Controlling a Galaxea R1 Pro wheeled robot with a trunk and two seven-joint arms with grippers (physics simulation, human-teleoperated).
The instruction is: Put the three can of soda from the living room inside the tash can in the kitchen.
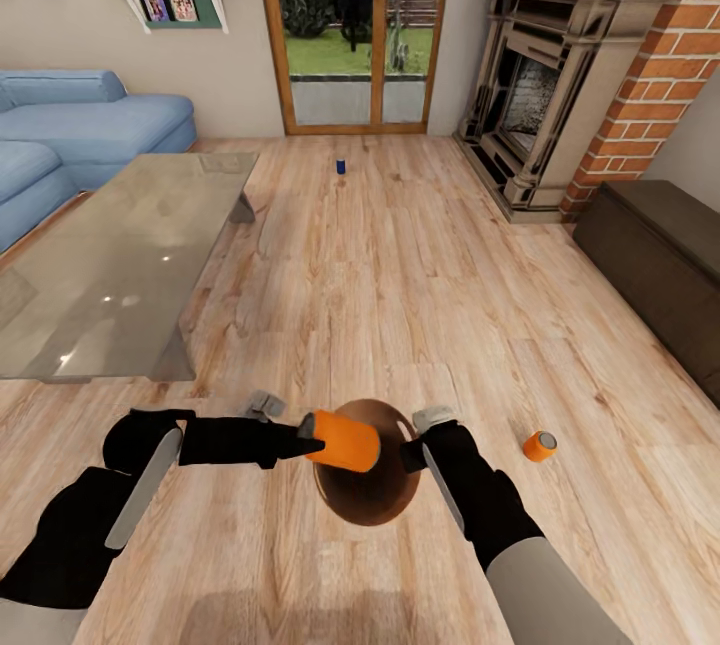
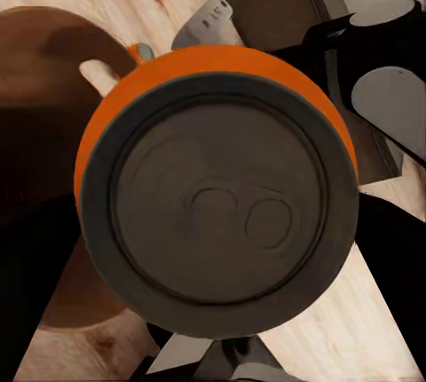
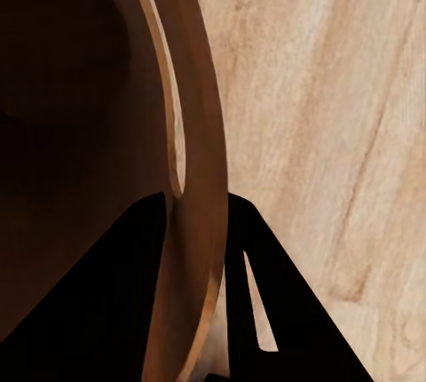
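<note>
I have the left gripper point(image 1: 312, 441) clamped on an orange can point(image 1: 345, 440), axis level, over the bin point(image 1: 375, 505); right gripper point(image 1: 418, 453) pinches its rim.

Trash can point(image 1: 375, 500) mouth partly behind the held orange can point(image 1: 345, 440) (far blue can point(image 1: 341, 166) tiny)

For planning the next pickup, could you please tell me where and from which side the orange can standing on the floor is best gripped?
Grip the loose orange can across its round wall at mid-length, coming from above: it stands upright on the wood floor, with open floor all round it.
</note>
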